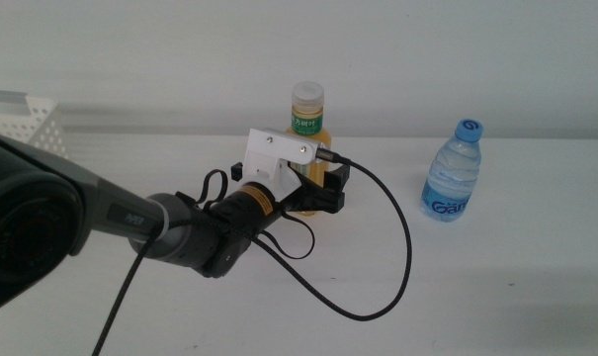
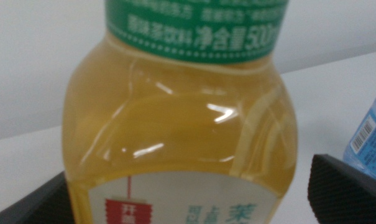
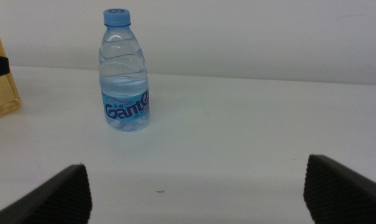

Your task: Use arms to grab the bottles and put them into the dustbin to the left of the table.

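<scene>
An orange juice bottle point(image 1: 307, 111) with a pale cap and green label stands upright at the middle of the white table point(image 1: 496, 287). My left gripper point(image 1: 323, 186) reaches in from the left and straddles its lower body. In the left wrist view the juice bottle point(image 2: 181, 137) fills the space between the jaws, and a thin gap shows at one jaw. A clear water bottle point(image 1: 453, 173) with a blue cap stands to the right. My right gripper point(image 3: 197, 193) is open and empty, raised at the near right, facing the water bottle point(image 3: 124, 74) from a distance.
The white perforated dustbin point(image 1: 22, 114) shows at the far left edge, behind the left arm. A black cable point(image 1: 402, 267) loops from the left wrist onto the table in front of the juice bottle. A white wall runs along the back.
</scene>
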